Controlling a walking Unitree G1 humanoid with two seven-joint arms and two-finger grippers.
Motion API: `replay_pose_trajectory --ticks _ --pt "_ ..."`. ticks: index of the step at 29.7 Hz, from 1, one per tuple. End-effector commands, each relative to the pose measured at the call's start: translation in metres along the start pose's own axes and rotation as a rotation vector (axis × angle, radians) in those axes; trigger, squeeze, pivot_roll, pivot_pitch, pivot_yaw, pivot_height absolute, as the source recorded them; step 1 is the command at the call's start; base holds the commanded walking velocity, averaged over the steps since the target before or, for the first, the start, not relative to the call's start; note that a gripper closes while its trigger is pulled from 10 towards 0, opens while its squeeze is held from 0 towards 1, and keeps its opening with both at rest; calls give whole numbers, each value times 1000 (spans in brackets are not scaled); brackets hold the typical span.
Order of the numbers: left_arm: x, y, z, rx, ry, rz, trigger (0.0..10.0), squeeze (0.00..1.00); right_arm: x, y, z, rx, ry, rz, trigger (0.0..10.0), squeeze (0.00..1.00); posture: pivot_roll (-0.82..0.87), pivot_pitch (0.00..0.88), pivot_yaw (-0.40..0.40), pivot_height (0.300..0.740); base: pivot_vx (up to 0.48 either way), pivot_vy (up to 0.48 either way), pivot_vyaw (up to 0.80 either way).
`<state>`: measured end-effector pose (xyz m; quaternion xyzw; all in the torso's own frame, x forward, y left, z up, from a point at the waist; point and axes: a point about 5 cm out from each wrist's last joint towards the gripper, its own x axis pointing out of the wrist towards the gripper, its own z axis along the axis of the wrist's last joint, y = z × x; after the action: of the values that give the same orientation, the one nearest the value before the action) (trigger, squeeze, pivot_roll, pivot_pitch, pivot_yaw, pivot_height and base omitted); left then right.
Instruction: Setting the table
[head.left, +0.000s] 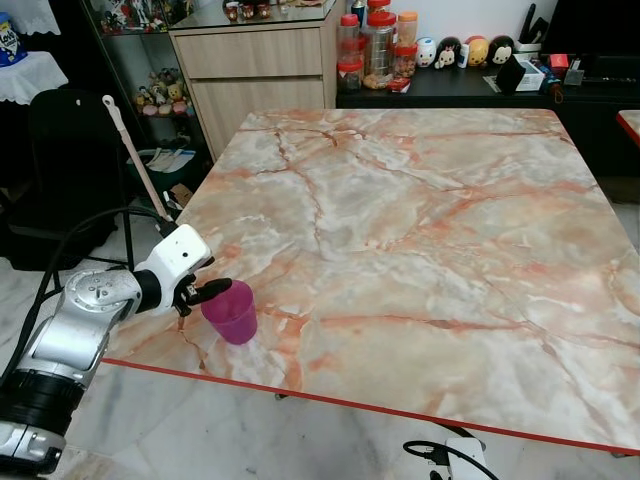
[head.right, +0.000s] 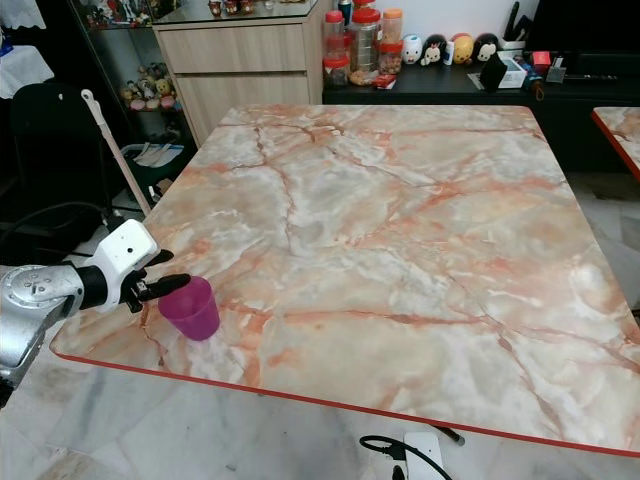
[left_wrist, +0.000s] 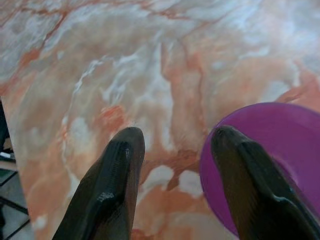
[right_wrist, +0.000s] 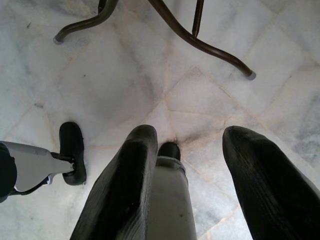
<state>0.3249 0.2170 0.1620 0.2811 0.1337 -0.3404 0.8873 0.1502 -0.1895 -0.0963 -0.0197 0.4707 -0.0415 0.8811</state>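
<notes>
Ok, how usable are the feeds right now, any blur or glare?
Eye views: sharp and evenly lit, soft sheen on the table. Left wrist view: marble soft, fingers and cup rim blurred up close. Right wrist view: floor clear, fingers dark.

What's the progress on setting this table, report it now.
Done: one purple cup stands upright on the marble table, near its front left corner. In hand: the left pincer is open at the cup's rim, one finger over the rim and the other outside it, not clamped. The right pincer hangs open over the floor. Left: the table bears no other tableware.
</notes>
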Motion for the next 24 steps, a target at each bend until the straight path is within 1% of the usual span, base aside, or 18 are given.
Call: replay_pose_trajectory --ticks 1,8,13,24 --pt "2 0 -2 18 21 -8 10000 0 0 3 1 14 -5 0 10000 0 56 25 92 740 0 0 0" --pt "5 -2 -8 7 34 -23 10000 0 0 0 0 18 -1 -7 10000 0 54 27 91 740 0 0 0" --pt "5 -2 -10 6 40 -23 10000 0 0 0 1 19 -2 -6 10000 0 55 26 89 740 0 0 0" --pt "6 -7 -14 -7 50 -53 10000 0 0 1 1 15 -3 0 10000 0 56 28 89 740 0 0 0"
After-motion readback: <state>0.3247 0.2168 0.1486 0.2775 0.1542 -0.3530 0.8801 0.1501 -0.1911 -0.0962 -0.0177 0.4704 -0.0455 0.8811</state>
